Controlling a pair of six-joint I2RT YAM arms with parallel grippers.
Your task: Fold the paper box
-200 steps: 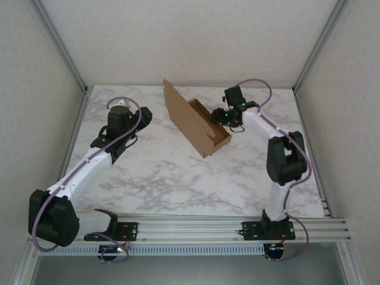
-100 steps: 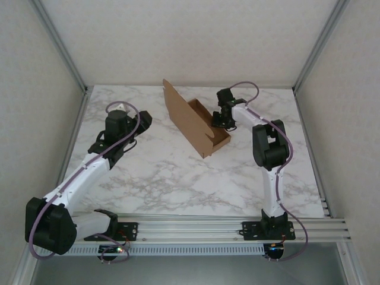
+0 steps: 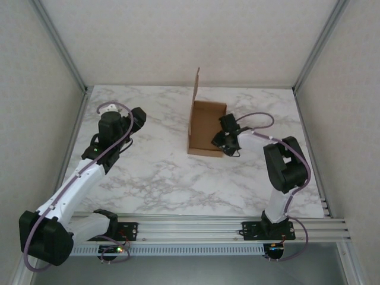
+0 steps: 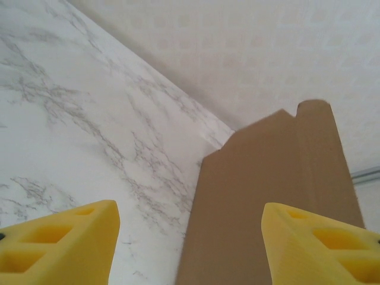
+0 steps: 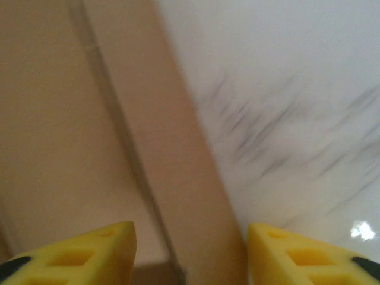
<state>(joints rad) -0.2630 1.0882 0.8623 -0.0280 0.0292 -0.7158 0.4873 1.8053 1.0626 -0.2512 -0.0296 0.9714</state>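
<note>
The left gripper [image 3: 138, 117] hangs open at 10 o'clock on the table [image 3: 172, 178], with nothing between its fingers [image 4: 65, 237]. The paper box [image 3: 205, 127] sits toward 12 o'clock (lid flap upright). At its 3 o'clock side, the right gripper [image 3: 219, 141] is open astride the side wall.

Your overhead view is bright and evenly lit from above, in sharp focus, with only faint soft shadows on the desk [image 3: 160, 166]. Your left wrist view is clear, with pale diffuse light and no glare. Your right wrist view is smeared by blur. The paper box [image 5: 59, 119] at left looks soft, and a small white glare spot sits at the lower right.
</note>
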